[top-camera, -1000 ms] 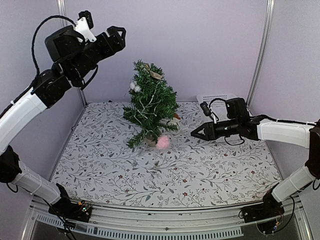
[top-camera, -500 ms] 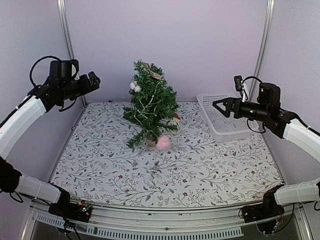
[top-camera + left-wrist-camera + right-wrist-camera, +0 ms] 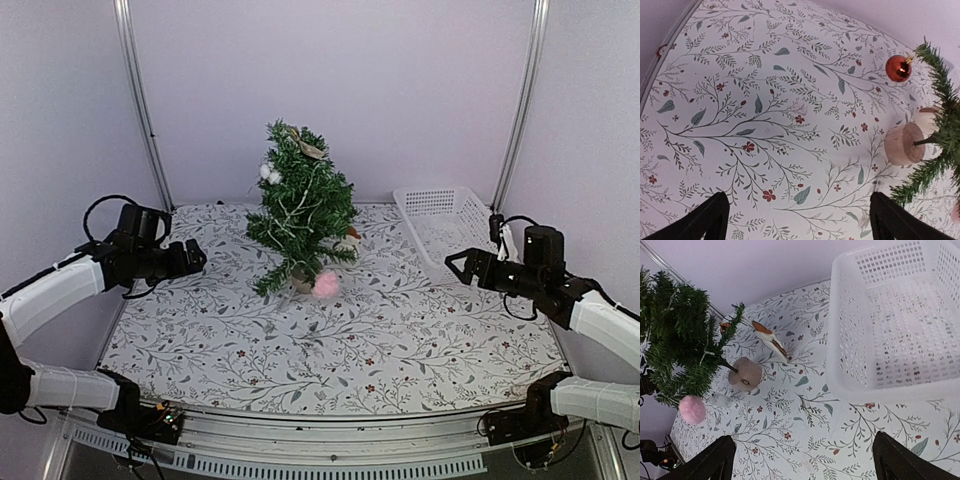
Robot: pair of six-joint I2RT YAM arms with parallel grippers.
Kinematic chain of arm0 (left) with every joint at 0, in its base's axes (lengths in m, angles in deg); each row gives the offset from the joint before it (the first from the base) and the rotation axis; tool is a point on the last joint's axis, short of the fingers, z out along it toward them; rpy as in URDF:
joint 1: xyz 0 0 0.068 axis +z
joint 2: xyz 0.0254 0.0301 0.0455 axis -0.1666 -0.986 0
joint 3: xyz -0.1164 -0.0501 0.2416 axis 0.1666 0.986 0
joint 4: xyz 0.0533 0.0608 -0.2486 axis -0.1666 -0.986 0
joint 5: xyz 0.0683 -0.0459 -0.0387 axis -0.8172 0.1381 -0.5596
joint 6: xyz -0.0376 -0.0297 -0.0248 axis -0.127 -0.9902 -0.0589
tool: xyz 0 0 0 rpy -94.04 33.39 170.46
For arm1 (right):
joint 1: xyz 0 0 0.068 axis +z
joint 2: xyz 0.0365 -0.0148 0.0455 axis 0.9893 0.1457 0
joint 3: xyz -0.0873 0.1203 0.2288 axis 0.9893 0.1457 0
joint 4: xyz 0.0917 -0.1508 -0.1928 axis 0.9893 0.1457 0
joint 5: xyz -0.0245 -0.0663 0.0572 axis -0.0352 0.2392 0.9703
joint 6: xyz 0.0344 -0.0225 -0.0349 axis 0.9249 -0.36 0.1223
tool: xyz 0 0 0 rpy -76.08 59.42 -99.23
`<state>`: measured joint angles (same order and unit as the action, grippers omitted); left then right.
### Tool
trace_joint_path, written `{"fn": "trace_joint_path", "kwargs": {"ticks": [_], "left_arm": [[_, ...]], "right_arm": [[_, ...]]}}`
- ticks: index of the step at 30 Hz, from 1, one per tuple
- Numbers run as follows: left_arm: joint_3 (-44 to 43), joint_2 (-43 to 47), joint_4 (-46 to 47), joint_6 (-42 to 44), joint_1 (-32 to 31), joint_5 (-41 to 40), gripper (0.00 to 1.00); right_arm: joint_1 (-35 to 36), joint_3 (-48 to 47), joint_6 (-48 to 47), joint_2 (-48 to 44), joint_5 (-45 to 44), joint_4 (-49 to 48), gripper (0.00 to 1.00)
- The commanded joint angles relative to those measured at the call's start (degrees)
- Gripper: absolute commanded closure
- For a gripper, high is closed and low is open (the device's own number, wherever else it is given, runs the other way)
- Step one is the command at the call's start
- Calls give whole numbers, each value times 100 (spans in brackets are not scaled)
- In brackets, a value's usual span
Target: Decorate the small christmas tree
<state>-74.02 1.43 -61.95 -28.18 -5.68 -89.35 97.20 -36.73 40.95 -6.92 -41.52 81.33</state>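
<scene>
Green small christmas tree point(image 3: 301, 212), wooden stump

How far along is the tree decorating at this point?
Done: the small christmas tree carries white balls, a red ball and a pink pompom at its lowest branch. In hand: nothing; left gripper and right gripper have open, empty jaws. Left: seemingly nothing, the basket is empty.
</scene>
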Motion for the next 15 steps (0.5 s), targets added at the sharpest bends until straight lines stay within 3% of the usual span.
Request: {"fn": "trace_joint_path", "kwargs": {"ticks": [1, 15], "left_arm": [[580, 208, 439, -300, -250, -47, 1], [550, 69, 368, -632, -1002, -1020, 1]], "right_arm": [[-34, 643, 440, -237, -63, -311, 1], [-24, 1101, 462, -516, 136, -646, 1]]}}
